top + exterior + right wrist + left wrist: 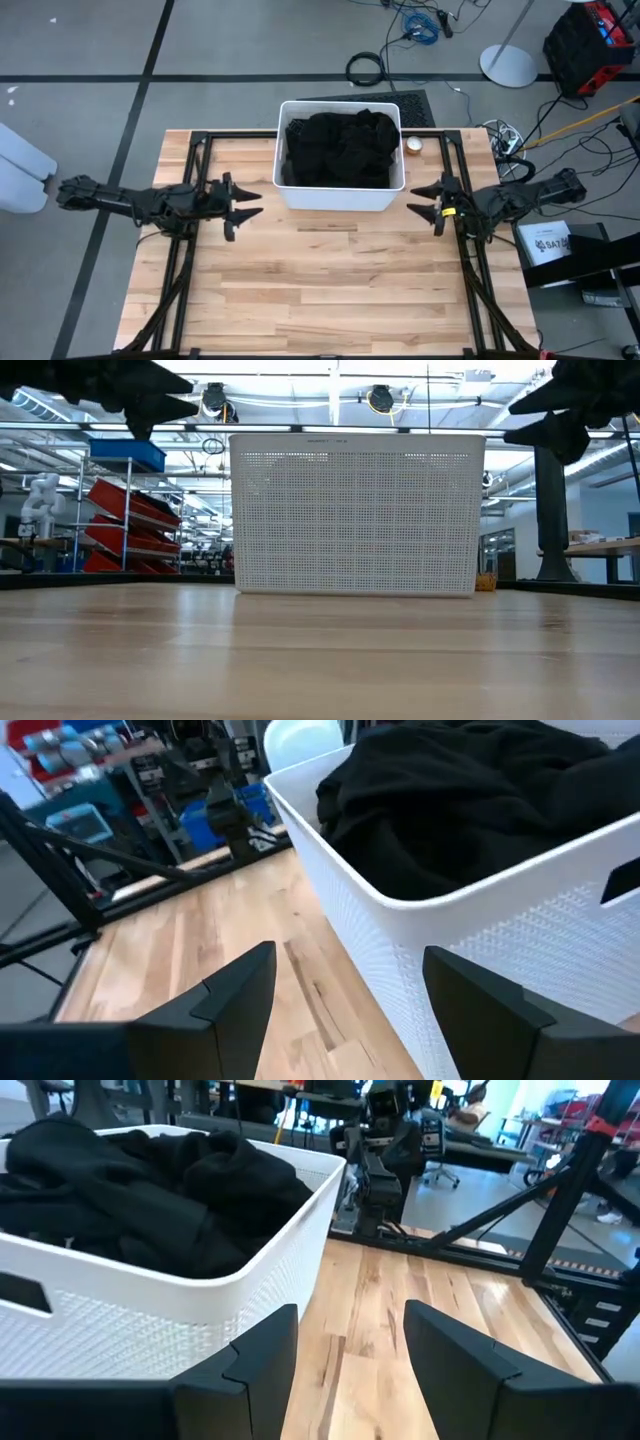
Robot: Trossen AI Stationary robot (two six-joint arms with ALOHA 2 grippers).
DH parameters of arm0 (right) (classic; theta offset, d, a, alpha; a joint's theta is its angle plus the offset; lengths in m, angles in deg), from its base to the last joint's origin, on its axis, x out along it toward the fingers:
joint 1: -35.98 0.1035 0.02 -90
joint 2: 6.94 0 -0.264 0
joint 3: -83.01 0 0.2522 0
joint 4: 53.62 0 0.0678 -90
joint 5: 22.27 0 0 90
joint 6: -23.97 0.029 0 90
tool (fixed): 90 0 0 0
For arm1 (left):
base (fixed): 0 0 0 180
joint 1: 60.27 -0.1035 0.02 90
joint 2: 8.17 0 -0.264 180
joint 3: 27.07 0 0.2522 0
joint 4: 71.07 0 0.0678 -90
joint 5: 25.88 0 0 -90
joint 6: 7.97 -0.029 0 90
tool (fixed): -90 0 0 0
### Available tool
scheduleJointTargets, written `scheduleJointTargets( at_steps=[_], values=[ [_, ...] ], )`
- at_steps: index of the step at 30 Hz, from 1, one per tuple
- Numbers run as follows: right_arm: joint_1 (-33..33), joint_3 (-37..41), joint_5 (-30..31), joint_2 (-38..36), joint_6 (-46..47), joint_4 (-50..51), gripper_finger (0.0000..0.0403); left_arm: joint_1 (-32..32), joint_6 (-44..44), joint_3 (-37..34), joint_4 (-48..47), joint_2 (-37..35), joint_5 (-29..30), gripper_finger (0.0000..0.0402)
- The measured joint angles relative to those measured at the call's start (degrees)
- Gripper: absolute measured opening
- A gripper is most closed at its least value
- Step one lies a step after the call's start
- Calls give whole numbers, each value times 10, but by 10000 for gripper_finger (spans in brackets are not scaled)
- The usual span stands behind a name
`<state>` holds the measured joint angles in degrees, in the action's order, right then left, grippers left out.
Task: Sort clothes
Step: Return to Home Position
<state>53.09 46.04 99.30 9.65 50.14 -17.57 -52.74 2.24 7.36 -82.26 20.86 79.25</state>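
- High view: the black clothes [340,148] lie heaped inside the white bin [340,199], which stands at the far middle of the wooden table [330,290].
- The left gripper [250,203] hovers just left of the bin's near corner, fingers spread and empty. The right gripper [418,198] mirrors it just right of the bin, also released and empty.
- Judgement: sorting looks complete, and only the retreat to home is left. Draw each arm back along its own side, away from the bin wall, so you do not nudge the bin.
- Low view: both grippers hang well above the boards.
- Writing: a white box [548,241] off the table's right edge shows letters starting "SAT"; the rest is unreadable. I can read no label on the bin.
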Motion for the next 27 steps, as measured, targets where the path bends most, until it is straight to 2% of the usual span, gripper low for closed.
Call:
scheduleJointTargets(
  at_steps=[6, 10, 13, 20, 25, 27],
  values=[
    [0, 82, -20, -79, -17, -56, 242, 0, 0, -18, 0, -48, 1, 194],
    [-1, 125, -81, -136, -31, -88, 242, 0, -16, -18, -3, -72, 1, 194],
    [-1, 148, -92, -166, -53, -110, 242, 0, -25, -18, -16, -88, 1, 194],
    [-11, 154, -100, -162, -74, -119, 242, 0, -48, -18, -31, -131, -15, 194],
    [-15, 216, -132, -162, -96, -233, 242, 0, -37, -18, -64, -181, -5, 194],
    [-23, 220, -161, -160, -104, -243, 242, 0, -32, -19, -67, -195, -17, 194]
  ],
)
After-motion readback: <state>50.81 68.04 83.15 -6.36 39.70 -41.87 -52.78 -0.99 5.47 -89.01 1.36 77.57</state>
